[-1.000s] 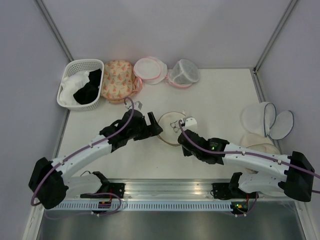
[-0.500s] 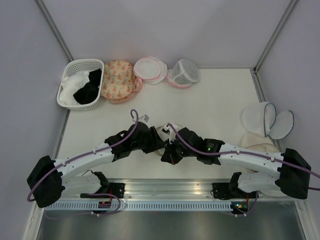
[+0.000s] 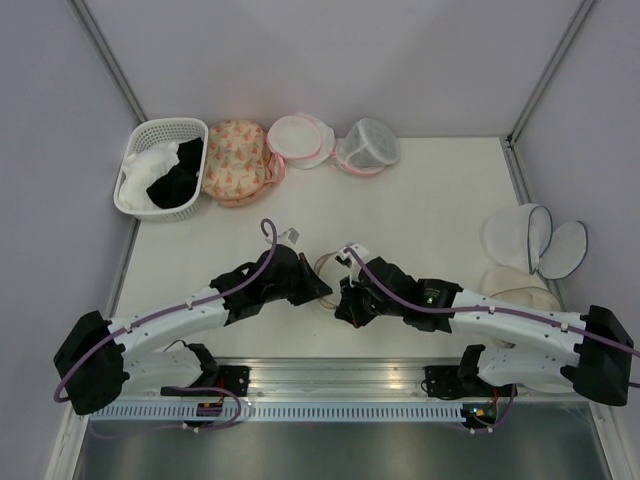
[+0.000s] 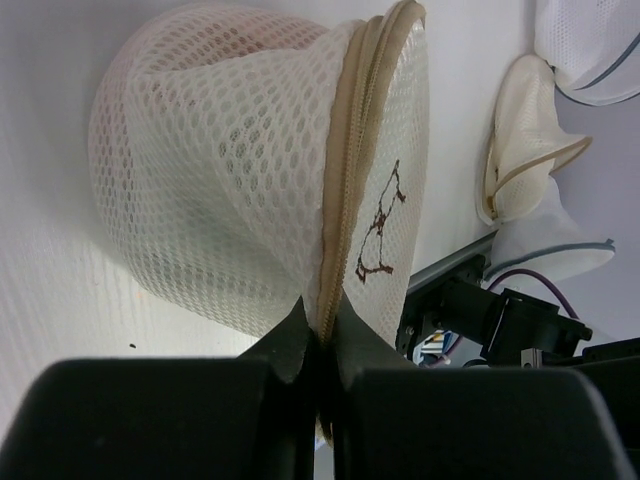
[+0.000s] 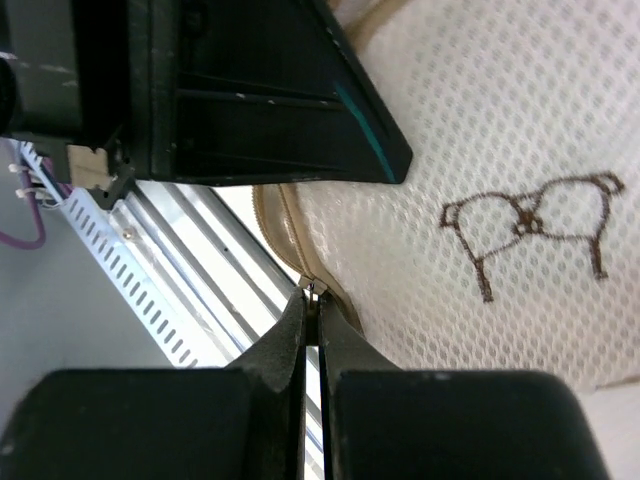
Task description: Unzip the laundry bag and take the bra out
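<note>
Bottom centre of the overhead shot, both arms meet over the laundry bag (image 3: 329, 264), which is mostly hidden there, only a sliver of cream mesh poking out between them. The left gripper (image 3: 318, 290) is pinched tight on the beige zip trim (image 4: 352, 150) at the bag's lower edge, and in the left wrist view the bag stands on edge with the little brown line drawing (image 4: 378, 225) facing right. The right gripper (image 5: 311, 303) is clamped down on the tiny metal zip pull (image 5: 312, 290), right at the trim. The zip looks done up along the stretch I can see. The bra (image 4: 230, 45) is just a faint peach tint through the mesh. Along the back edge sit a white basket (image 3: 142, 138), a peach floral bag (image 3: 236, 160) and two pink-trimmed bags (image 3: 300, 140).
</note>
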Controlling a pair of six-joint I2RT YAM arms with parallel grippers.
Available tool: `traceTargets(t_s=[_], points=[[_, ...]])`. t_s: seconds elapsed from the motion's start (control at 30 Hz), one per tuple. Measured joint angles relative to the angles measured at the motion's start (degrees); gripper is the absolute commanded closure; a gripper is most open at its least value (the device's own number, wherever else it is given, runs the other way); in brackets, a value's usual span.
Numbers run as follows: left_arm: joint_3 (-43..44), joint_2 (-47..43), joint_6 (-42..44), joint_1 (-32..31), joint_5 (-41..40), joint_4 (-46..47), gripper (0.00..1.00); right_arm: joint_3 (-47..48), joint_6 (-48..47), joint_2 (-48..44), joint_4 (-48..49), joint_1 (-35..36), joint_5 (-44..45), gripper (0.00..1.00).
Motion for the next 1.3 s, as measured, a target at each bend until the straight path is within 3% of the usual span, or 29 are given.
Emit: traceTargets(t_s=[0.43,0.73,0.8,0.83,0.93,1.07,1.3], points=[[0.00,-0.13,-0.79,0.83,-3.76,-1.40,0.98,0.00,1.77,-0.98,-12.33,0.13,7.69,1.00],[0.00,-0.70,-0.79,1.20,-3.89,-2.14,0.97,2.80,5.84,5.73,-17.79,0.26,20.35,1.00],[0.00,-0.70,-0.76,1.22,-3.91,-1.92,0.86,4.20,6.88,7.63,-18.29,0.26,23.26,1.00],[0.00,-0.70,-0.66,1.27,-3.91,-1.81,0.53,4.52,7.17,8.15,-18.38,0.26,24.11,1.00],[0.00,-0.96,0.98,1.46,-3.65,-2.27,0.01,4.76,8.13,8.74,-20.11,-0.15,28.33,1.00],[-0.48,-3.08,1.81,1.53,-4.96,-2.58,0.00,4.76,9.29,9.31,-22.64,-2.36,32.87,0.99],[-6.12,-11.50,2.82,1.57,-14.21,-4.04,0.00,4.74,9.49,10.16,-23.69,-4.79,36.17,1.00]])
